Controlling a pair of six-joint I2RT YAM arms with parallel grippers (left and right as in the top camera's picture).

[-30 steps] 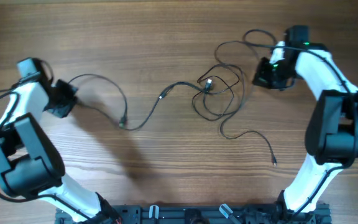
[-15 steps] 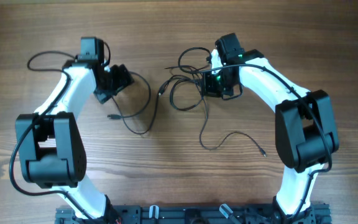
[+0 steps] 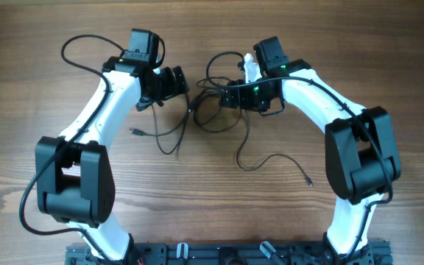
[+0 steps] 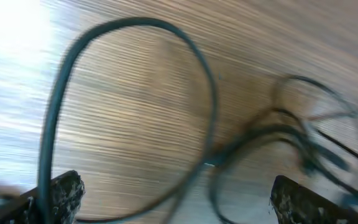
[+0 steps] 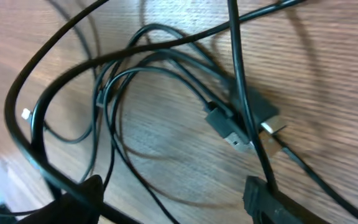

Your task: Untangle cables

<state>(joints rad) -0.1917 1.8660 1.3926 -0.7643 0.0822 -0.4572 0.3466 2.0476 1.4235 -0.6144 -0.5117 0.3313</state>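
The wooden bench [image 3: 35, 44] fills the whole scene. Over it the two white-and-black arms bend in from either side, the left arm [image 3: 105, 99] and the right arm [image 3: 319, 92], their wrists nearly meeting at the far middle.

Between them lie the cables [image 3: 206, 103], thin black cords heaped in overlapping loops just beside both wrists. One strand runs off towards the near right and another curls towards the near left.

The left end effector [image 3: 177, 81] sits at the left edge of the heap. In its wrist camera the fingers [image 4: 61, 194] stand wide apart, released, with a big loop of cord on the wood ahead and one strand running down right beside the left finger. That picture is blurred, so I cannot tell whether they touch.

The right end effector [image 3: 230, 96] is over the right side of the heap, likewise spread apart, several cords crossing the gap between its fingers [image 5: 269, 199].

Smallest are the plugs:
- a black connector [image 5: 225, 127] touching a silver-tipped plug [image 5: 269, 124] in the tangle
- a stray plug [image 3: 309, 181] well out to the right
- another plug end [image 3: 134, 131] on the left
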